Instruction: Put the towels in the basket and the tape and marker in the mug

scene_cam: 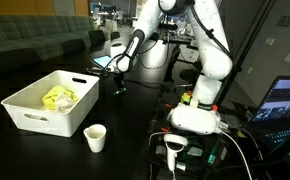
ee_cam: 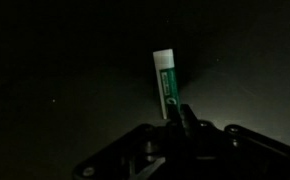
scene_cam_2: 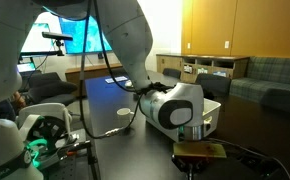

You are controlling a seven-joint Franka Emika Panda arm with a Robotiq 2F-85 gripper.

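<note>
One white basket (scene_cam: 33,120), one yellow towel (scene_cam: 58,97), one mug (scene_cam: 95,138), one marker (ee_cam: 165,82)

Dark table (scene_cam: 135,120): white basket (scene_cam: 30,115) at left, white mug (scene_cam: 95,138) just right of it & nearer, open laptop (scene_cam_2: 110,105) at right, robot base (scene_cam: 195,118) at right, prob. on the tabletop too.

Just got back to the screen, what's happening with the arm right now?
The gripper appears nearly closed just above one end of the green-and-white marker, low over the dark table. A yellow towel already lies in the white basket. The mug stands beside the basket, away from the gripper; the tape isn't clearly visible.
</note>
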